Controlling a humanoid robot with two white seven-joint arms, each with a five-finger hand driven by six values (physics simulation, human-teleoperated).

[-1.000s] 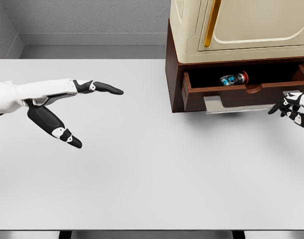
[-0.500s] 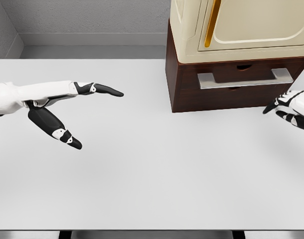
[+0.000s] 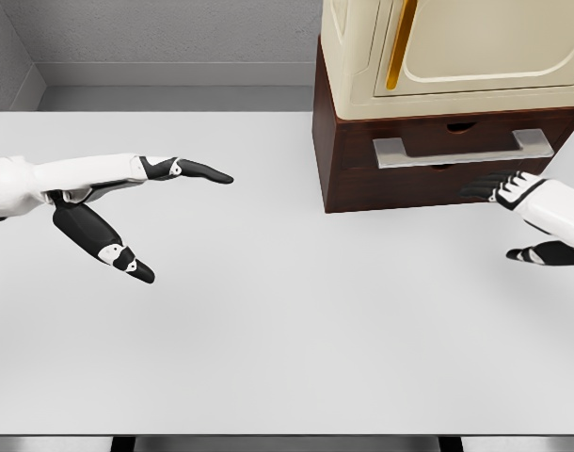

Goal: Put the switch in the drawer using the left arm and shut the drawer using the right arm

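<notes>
Brown drawer [image 3: 447,169] sits flush, likely stiff and best pushed at its handle [image 3: 463,149]; my right hand [image 3: 527,202] and left hand [image 3: 127,202] hang open, empty.

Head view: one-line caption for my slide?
Drawer shut under the cream cabinet; right hand open beside it, left hand open over the table.
</notes>
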